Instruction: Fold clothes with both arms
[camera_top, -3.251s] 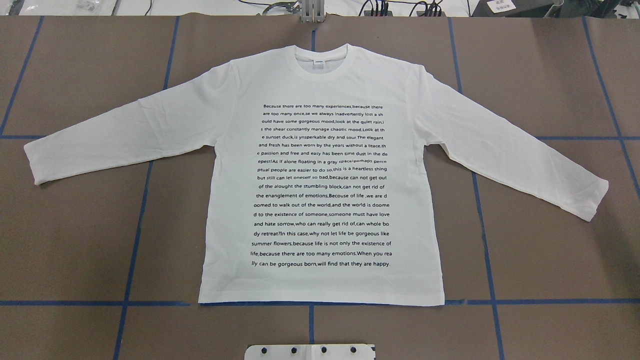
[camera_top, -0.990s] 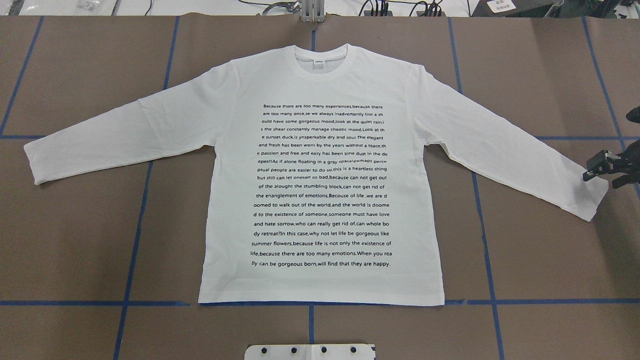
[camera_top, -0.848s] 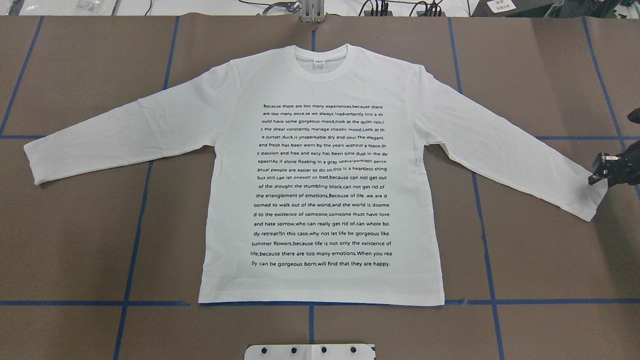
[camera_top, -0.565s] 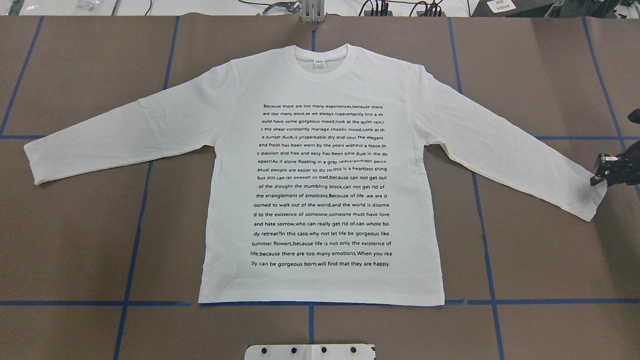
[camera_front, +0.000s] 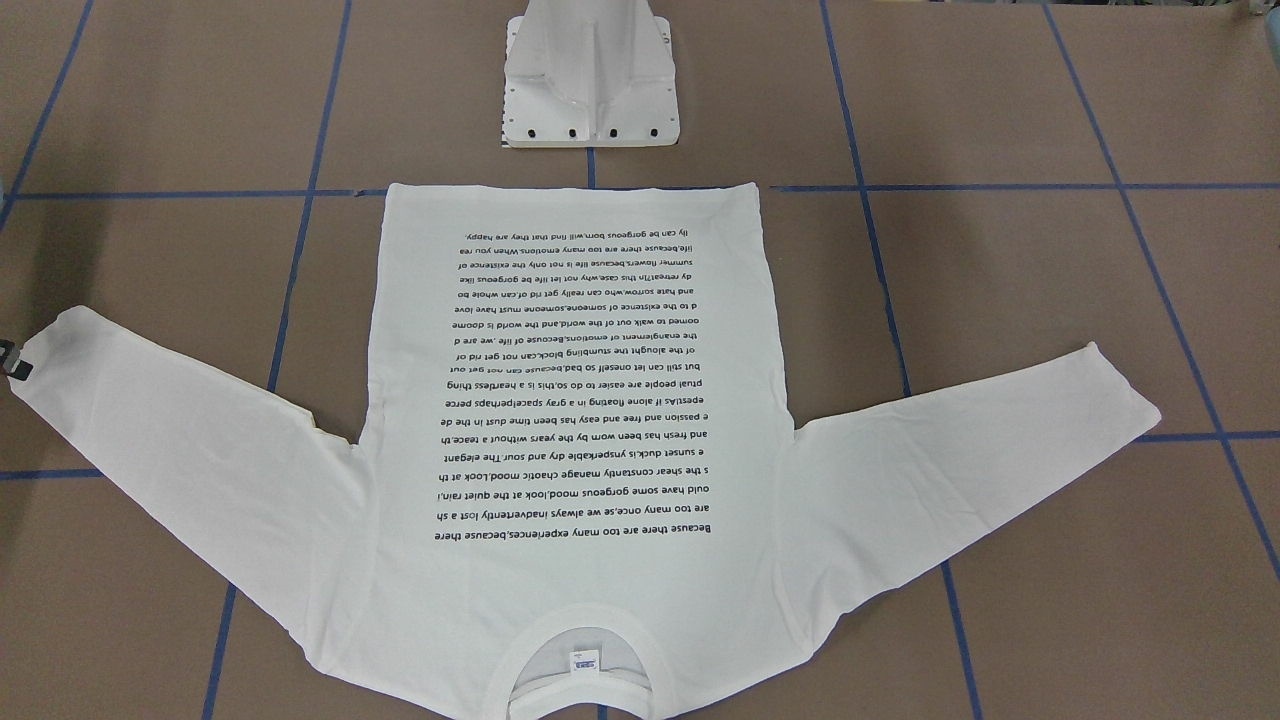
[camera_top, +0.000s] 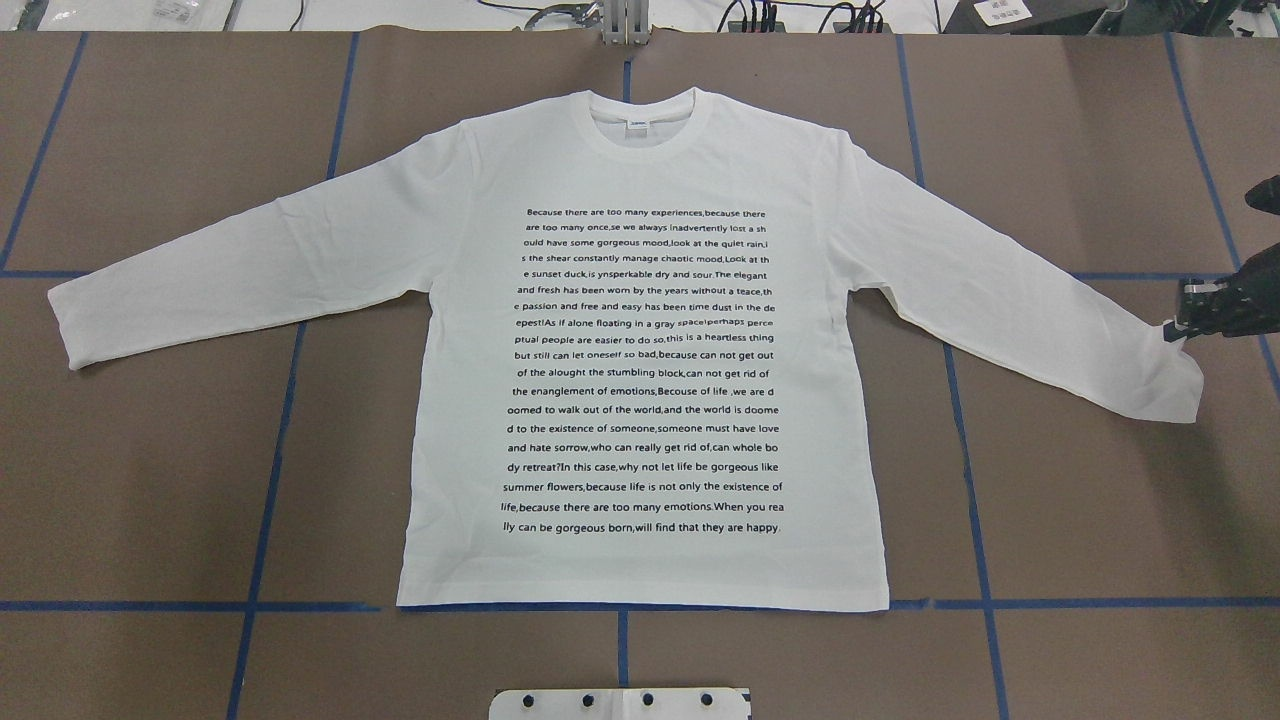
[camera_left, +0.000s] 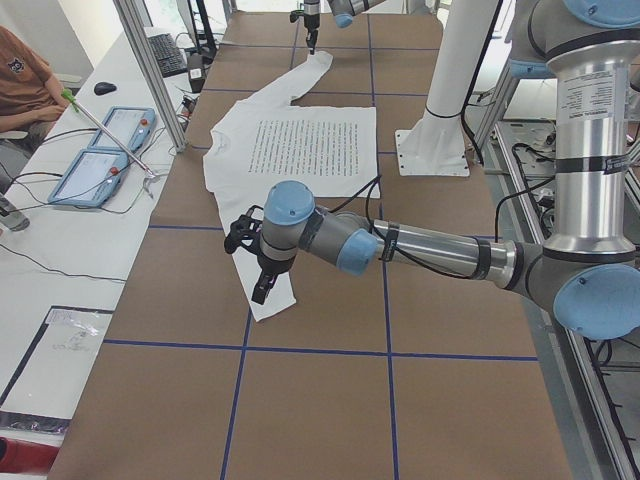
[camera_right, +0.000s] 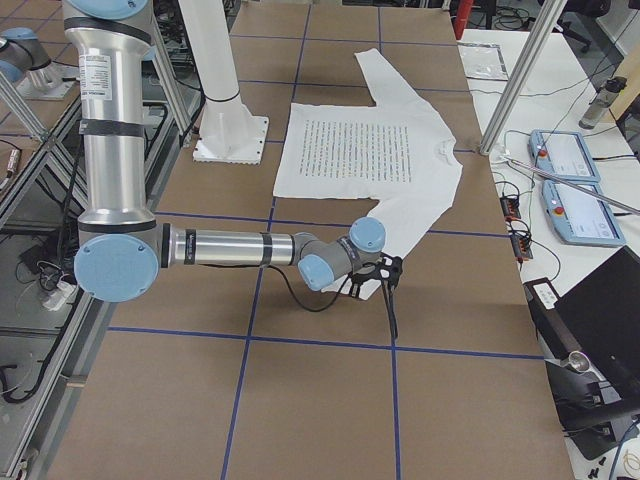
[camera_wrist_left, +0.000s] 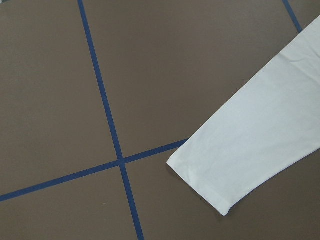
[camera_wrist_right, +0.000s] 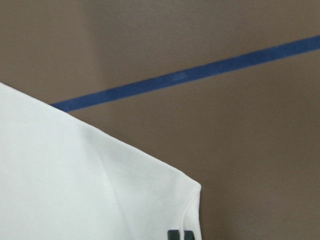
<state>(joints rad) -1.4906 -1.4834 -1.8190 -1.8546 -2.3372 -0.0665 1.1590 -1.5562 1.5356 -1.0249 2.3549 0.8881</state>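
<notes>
Shirt (camera_top: 640, 340) lies flat, print up, mid-bench (camera_top: 180, 480), a brown top squared off in blue tape (camera_top: 268, 500). Right arm (camera_right: 230, 248) is at the right cuff (camera_top: 1182, 388), jaws apparently pinched on its edge. Left arm (camera_left: 430, 250) hangs over the left cuff (camera_left: 278, 306), and its jaws are unreadable from here. White pedestal (camera_front: 590, 90) stands at the hem, blue consoles (camera_left: 100, 150) beyond the collar.

two silver-grey tubular arms — left arm (camera_left: 440, 250), right arm (camera_right: 230, 248) — light-blue joint caps (camera_right: 115, 268), black cables (camera_right: 68, 200), white printed labels (camera_right: 97, 72).
</notes>
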